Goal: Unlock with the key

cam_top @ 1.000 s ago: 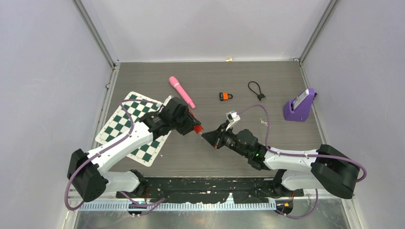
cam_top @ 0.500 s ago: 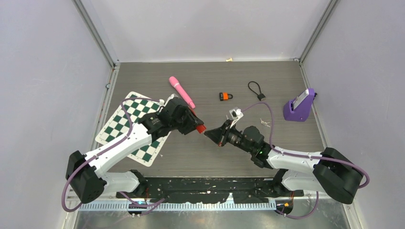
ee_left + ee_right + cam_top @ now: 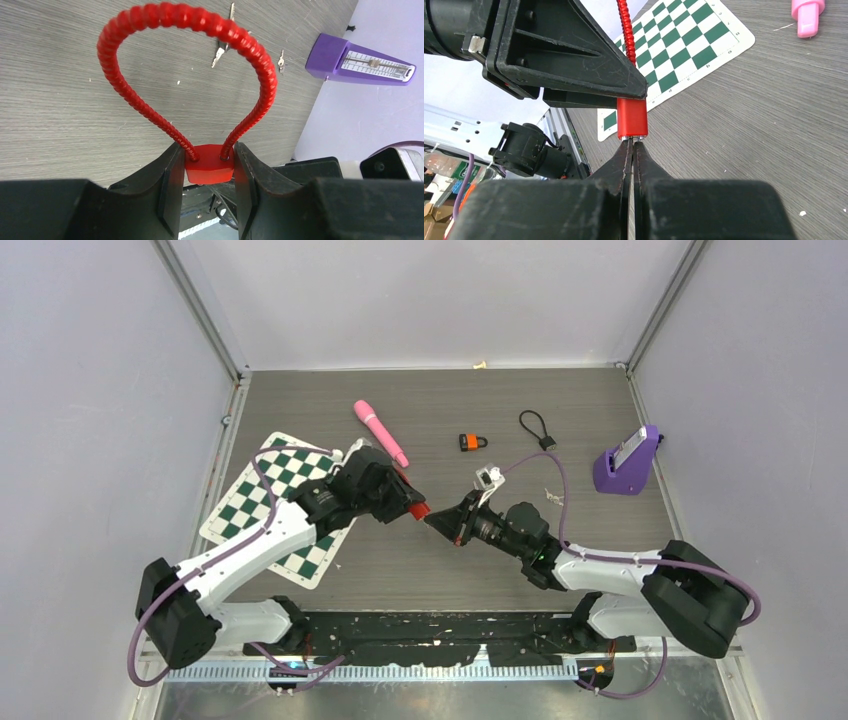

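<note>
A red cable padlock (image 3: 414,509) is held above the table by my left gripper (image 3: 405,502). The left wrist view shows both fingers clamped on its red body (image 3: 210,166), with the ribbed cable loop (image 3: 150,17) standing out past them. My right gripper (image 3: 433,522) is shut, its tips (image 3: 632,143) pressed against the silver-rimmed bottom of the lock body (image 3: 632,117). The key is pinched flat between those fingers; only a sliver of metal shows at the tips. The left finger (image 3: 574,60) lies across the top of the right wrist view.
A chessboard mat (image 3: 262,502) lies under the left arm. At the back lie a pink pen-like stick (image 3: 380,433), a small orange padlock (image 3: 472,441) and a black cable loop (image 3: 537,428). A purple metronome (image 3: 628,462) stands at right, with loose keys (image 3: 551,498) nearby.
My right gripper has barely moved, and its tips meet the lock's bottom. The left gripper stayed nearly in place with the lock.
</note>
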Robot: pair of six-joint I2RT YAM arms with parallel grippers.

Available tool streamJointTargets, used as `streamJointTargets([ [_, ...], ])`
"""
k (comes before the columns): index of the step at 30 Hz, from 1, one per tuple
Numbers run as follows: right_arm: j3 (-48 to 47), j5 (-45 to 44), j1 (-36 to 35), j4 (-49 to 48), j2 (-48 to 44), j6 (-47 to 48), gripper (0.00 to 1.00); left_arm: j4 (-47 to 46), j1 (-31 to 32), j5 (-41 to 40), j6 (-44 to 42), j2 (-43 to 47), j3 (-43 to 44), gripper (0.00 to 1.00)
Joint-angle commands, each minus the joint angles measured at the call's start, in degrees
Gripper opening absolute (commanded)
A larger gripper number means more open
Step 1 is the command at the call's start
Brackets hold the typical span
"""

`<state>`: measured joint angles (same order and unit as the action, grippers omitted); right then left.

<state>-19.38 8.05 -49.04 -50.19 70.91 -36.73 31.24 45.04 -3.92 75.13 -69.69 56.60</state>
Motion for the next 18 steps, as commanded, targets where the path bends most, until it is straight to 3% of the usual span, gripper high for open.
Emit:
streamJointTargets([
  [1,-3.1,-6.8,2.2,-8.3,1.0,0.0,0.05,-4.3,3.2,11.9,2.3,3.2,-1.8,0.07],
  [10,-1.9,-2.3,2.7,-8.9,1.4,-2.7,0.09,-3.8,2.5,7.5,2.6,6.7,-3.2,0.03],
  [18,-0.6,1.9,2.7,-8.8,-0.1,-3.3,0.36,-1.5,-1.0,6.5,4.0,6.2,-3.0,0.02],
])
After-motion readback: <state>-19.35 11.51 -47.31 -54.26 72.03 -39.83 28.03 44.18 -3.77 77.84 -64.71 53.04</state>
